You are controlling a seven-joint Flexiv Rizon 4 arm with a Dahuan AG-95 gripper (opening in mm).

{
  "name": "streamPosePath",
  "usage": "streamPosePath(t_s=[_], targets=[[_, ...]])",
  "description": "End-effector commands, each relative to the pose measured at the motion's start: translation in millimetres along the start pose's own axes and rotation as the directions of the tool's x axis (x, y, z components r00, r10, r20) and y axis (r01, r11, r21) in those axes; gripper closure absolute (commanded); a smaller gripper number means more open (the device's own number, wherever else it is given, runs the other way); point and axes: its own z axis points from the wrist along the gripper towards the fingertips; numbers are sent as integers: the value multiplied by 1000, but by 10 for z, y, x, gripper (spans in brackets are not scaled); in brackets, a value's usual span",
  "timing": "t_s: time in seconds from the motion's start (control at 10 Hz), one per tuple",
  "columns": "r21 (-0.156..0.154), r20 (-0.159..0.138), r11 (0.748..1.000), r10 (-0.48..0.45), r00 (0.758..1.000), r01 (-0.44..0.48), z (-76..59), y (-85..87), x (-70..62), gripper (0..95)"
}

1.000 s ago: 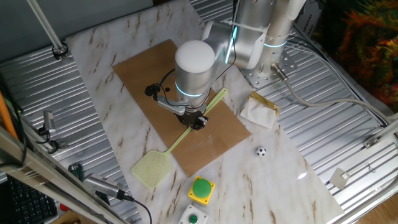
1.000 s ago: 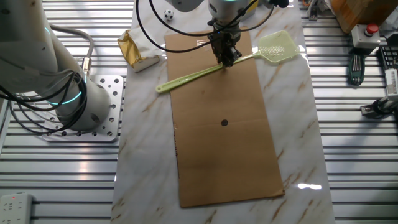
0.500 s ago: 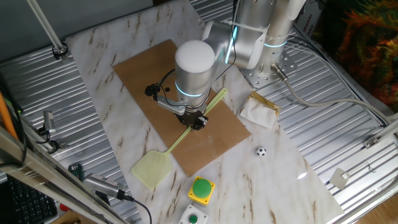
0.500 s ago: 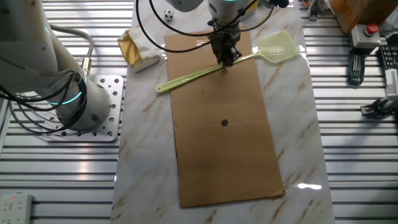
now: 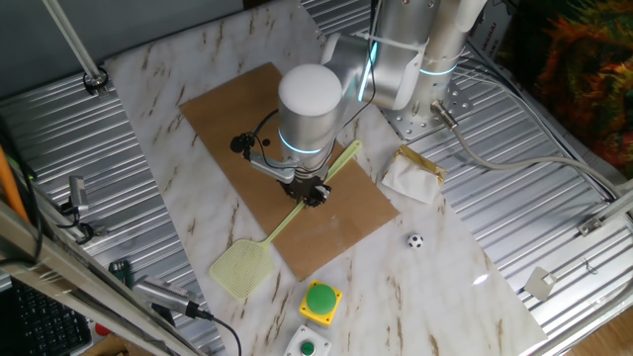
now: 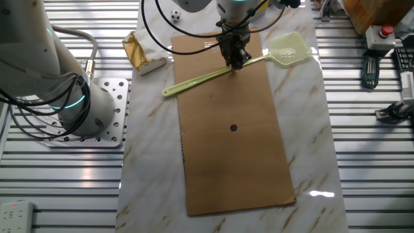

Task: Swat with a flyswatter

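Silver-grey arm with fat rounded joints, white cap on wrist, glowing cyan rings at joints. Black cables loop to small black gripper. Perforated metal base plate.

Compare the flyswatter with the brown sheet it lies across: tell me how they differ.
The flyswatter is pale yellow-green; the brown sheet is plain cardboard-brown. The flyswatter is a thin handle ending in a squarish mesh head; the brown sheet is one broad solid rectangle. The flyswatter overhangs the sheet at both ends, and the gripper sits at its handle; the brown sheet lies untouched on the marble top. Both lie flat.
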Motion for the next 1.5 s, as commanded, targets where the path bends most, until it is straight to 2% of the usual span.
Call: streamPosePath(t_s=[0.1,0.4,1.5], targets=[[1,4,1000,14,1000,-14,71,-7,-5,760],[-12,3,1000,18,1000,-18,57,-15,7,760],[-6,11,1000,22,1000,-22,51,-21,16,760]])
